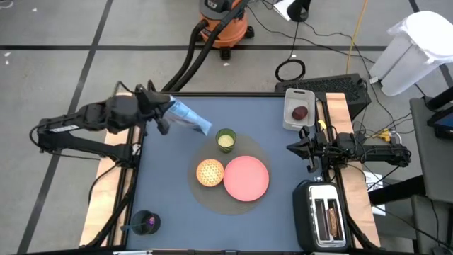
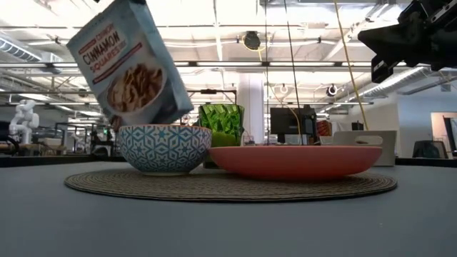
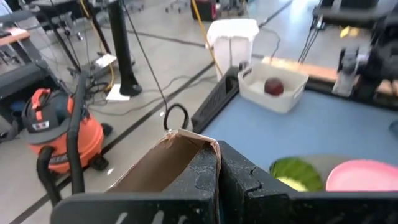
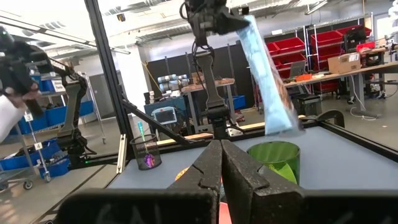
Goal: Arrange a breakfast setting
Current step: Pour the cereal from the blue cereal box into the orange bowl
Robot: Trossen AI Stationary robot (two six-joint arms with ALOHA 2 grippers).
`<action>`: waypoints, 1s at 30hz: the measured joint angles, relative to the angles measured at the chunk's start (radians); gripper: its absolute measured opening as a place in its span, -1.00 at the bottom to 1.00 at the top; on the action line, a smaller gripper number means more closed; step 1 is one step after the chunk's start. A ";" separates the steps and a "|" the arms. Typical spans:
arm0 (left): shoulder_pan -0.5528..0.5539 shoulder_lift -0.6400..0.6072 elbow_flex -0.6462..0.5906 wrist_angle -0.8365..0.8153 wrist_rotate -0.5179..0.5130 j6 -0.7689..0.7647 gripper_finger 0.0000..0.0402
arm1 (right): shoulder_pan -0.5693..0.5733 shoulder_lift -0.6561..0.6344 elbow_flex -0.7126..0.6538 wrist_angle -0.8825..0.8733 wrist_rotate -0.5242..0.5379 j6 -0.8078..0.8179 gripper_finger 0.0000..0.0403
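While the left gripper (image 1: 164, 113) holds the blue cereal box (image 1: 187, 118) raised and tilted over the rear left of the table (image 1: 170, 212), its fingers clamped on the box's upper end, the right gripper (image 1: 301, 148) waits at the right edge with its fingers pressed together and holding nothing.

Step in hand, by my judgement: cereal service. The box hangs behind and to the left of the bowl (image 1: 209, 172), its lower end near the green cup (image 1: 226, 139) and not yet over the bowl. The bowl looks empty, its patterned orange inside showing from above.

Next move, as I judge it: carry the box forward until it sits above the bowl and tip it, or else set it upright on bare table beside the mat (image 1: 212, 202). Either way it must clear the cup, which stands close under its path.

Position of the setting: bowl and pink plate (image 1: 246, 177) sit side by side on the round woven mat, rims touching or nearly so, cup just behind them at the mat's rear edge.

Count:
- one plate, one bowl, one cup, one mat, one cereal box;
- one dark-red fruit (image 1: 301, 112), lying in a white tray (image 1: 289, 120) at the rear right;
- one toaster (image 1: 325, 214) at the front right, toast in its slots, number not clear;
- one clear holder (image 1: 145, 223) at the front left with a purple utensil standing in it.
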 joint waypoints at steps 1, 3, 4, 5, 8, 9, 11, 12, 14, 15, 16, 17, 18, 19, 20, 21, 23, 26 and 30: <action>0.000 -0.001 0.017 0.000 0.006 0.000 -0.98 | 0.000 0.000 0.000 0.000 0.000 0.000 -0.97; 0.000 0.000 0.046 0.003 0.029 0.001 -0.98 | 0.000 0.000 0.000 0.000 0.000 0.000 -0.97; 0.000 0.001 0.058 0.007 0.043 0.003 -0.98 | 0.000 0.000 0.000 0.000 0.000 0.000 -0.97; -0.001 0.002 0.069 0.013 0.053 0.002 -0.98 | 0.000 0.000 0.000 0.000 0.000 0.000 -0.97; -0.011 0.002 0.092 0.042 0.073 -0.002 -0.98 | 0.000 0.000 0.000 0.001 0.000 0.000 -0.97; -0.015 0.002 0.093 0.062 0.081 -0.001 -0.99 | 0.000 0.000 0.000 0.003 0.000 0.000 -0.97; -0.026 0.002 0.094 0.107 0.106 -0.001 -0.99 | 0.000 0.000 0.000 0.005 0.000 0.000 -0.97; -0.031 0.003 0.094 0.126 0.115 -0.001 -0.99 | 0.000 0.000 0.000 0.005 0.000 0.000 -0.97; -0.041 0.003 0.094 0.162 0.136 -0.002 -0.99 | 0.000 0.000 0.000 0.005 0.000 0.000 -0.97; -0.047 0.003 0.094 0.180 0.144 -0.002 -0.99 | 0.000 0.000 0.000 0.006 0.000 0.000 -0.97; -0.052 0.005 0.094 0.197 0.152 -0.002 -0.99 | 0.000 0.000 0.000 0.006 0.000 0.000 -0.97; -0.059 0.009 0.094 0.214 0.154 -0.002 -0.99 | 0.000 0.000 0.000 0.006 0.000 0.000 -0.97; -0.065 0.011 0.094 0.230 0.158 -0.002 -0.99 | 0.000 0.000 0.000 0.006 0.000 0.000 -0.97; -0.071 0.013 0.094 0.241 0.159 -0.002 -0.99 | 0.000 0.000 0.000 0.006 0.000 0.000 -0.97; -0.076 0.016 0.094 0.249 0.162 -0.003 -0.99 | 0.000 0.000 0.000 0.007 0.000 0.000 -0.97; -0.081 0.020 0.094 0.261 0.166 -0.002 -0.99 | 0.000 0.000 0.000 0.007 0.000 0.000 -0.97; -0.091 0.024 0.094 0.284 0.180 -0.004 -0.99 | 0.000 0.000 0.000 0.007 0.000 0.006 -0.97; -0.107 0.042 0.094 0.319 0.187 -0.009 -0.99 | 0.000 0.000 0.000 0.009 0.000 0.007 -0.96; -0.124 0.070 0.094 0.357 0.189 -0.008 -0.99 | 0.000 0.000 0.000 0.046 0.001 0.008 -0.86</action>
